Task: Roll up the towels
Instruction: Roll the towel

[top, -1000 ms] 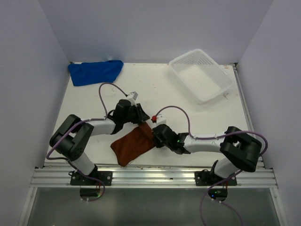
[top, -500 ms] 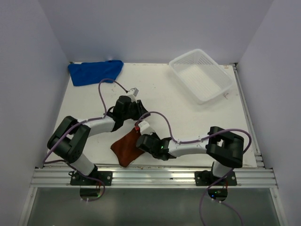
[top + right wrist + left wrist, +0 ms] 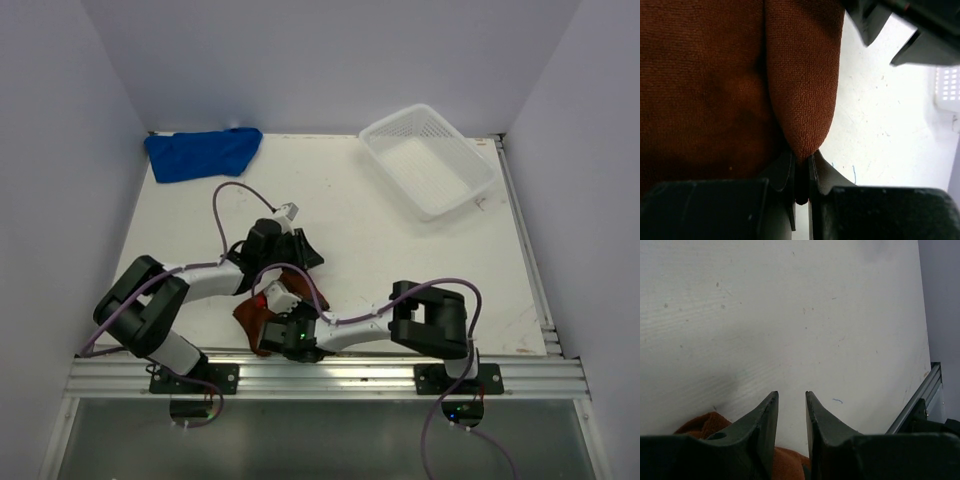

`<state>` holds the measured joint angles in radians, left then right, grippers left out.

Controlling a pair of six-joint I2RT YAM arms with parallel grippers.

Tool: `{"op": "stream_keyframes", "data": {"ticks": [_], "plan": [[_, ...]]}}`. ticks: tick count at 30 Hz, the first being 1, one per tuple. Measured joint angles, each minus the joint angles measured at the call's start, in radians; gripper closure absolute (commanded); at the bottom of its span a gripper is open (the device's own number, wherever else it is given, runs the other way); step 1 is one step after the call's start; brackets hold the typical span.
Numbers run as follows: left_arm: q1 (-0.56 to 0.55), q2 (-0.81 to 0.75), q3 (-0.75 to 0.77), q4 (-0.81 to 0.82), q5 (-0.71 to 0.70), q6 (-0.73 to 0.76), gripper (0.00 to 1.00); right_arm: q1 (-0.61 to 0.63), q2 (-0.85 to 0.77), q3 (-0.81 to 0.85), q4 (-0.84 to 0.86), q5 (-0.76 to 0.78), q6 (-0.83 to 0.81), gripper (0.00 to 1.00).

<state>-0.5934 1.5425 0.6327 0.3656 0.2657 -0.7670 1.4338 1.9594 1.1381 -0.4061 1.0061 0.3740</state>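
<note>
The rust-brown towel (image 3: pixel 250 316) lies bunched near the table's front edge, mostly hidden under my right arm. My right gripper (image 3: pixel 280 325) is over it. In the right wrist view that gripper (image 3: pixel 801 156) is shut on a rounded fold of the brown towel (image 3: pixel 715 75). My left gripper (image 3: pixel 308 256) sits just behind the towel. In the left wrist view it (image 3: pixel 791 396) is open, with bare table between the fingertips and brown cloth (image 3: pixel 710 422) under the finger bases. The blue towel (image 3: pixel 203 152) lies flat at the far left corner, away from both grippers.
A white mesh basket (image 3: pixel 470 190) stands at the far right of the table. The metal rail (image 3: pixel 330 372) runs along the near edge, just below the brown towel. Purple cables loop over both arms. Walls close in the left, right and far sides.
My right arm has swung left and toward the near edge with the brown towel's edge in its jaws, folding the cloth over into a smaller bunch. The left gripper has barely moved.
</note>
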Motion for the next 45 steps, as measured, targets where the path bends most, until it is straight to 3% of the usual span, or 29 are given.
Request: {"op": "stream_keyframes", "data": {"ticks": [7,14,19,24,31,38,45], "plan": [[-0.035,-0.010,-0.078,0.029,0.001,-0.020,0.68,0.033,0.057,0.057,-0.114,0.067,0.027,1.00],[-0.042,-0.026,-0.173,0.105,0.002,-0.049,0.69,0.063,0.094,0.080,-0.189,0.103,0.037,0.79],[-0.044,-0.021,-0.205,0.163,0.000,-0.065,0.69,0.067,0.098,0.084,-0.214,0.106,0.050,0.54],[-0.044,-0.009,-0.221,0.206,-0.005,-0.073,0.70,0.067,0.074,0.076,-0.220,0.101,0.069,0.43],[-0.049,-0.001,-0.234,0.236,-0.012,-0.086,0.70,0.064,-0.192,-0.074,-0.097,0.025,0.098,0.33],[-0.050,-0.001,-0.235,0.237,-0.013,-0.086,0.70,0.053,-0.484,-0.297,0.111,-0.124,0.136,0.30],[-0.050,-0.001,-0.235,0.237,-0.013,-0.086,0.71,-0.114,-0.622,-0.438,0.312,-0.402,0.211,0.30]]}}
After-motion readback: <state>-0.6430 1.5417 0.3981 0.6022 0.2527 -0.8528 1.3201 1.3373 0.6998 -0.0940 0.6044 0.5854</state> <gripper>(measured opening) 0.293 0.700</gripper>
